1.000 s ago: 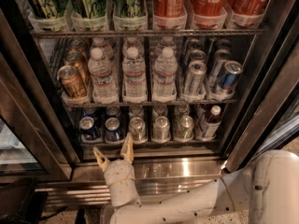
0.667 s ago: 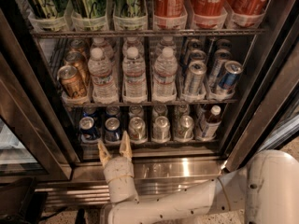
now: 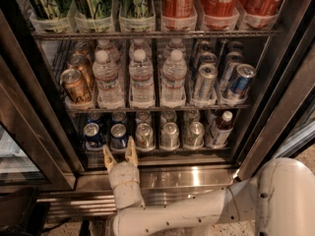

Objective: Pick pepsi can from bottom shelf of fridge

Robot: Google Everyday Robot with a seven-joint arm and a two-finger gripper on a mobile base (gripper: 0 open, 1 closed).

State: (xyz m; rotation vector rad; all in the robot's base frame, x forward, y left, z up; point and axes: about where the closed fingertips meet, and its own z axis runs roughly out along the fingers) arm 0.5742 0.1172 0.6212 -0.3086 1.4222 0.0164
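Note:
The fridge (image 3: 197, 176) stands open in front of me. Its bottom shelf (image 3: 172, 150) holds two short dark-blue pepsi cans at the left, one (image 3: 92, 134) and a second (image 3: 118, 135) beside it. To their right stand three pale silver-grey cans (image 3: 170, 134). My gripper (image 3: 119, 149) is at the shelf's front edge, open. Its fingertips (image 3: 131, 145) are just below and in front of the second pepsi can, one on each side of its lane. It holds nothing.
A small dark bottle with a white cap (image 3: 219, 128) stands at the shelf's right end. The rack above holds water bottles (image 3: 141, 77), brown cans (image 3: 75, 85) and slim blue-and-silver cans (image 3: 239, 82). The steel door frame (image 3: 34, 132) is at the left. My arm (image 3: 236, 205) crosses the bottom right.
My gripper has moved forward toward the bottom shelf, closer to the second pepsi can. Its fingers have drawn slightly closer together but stay open.

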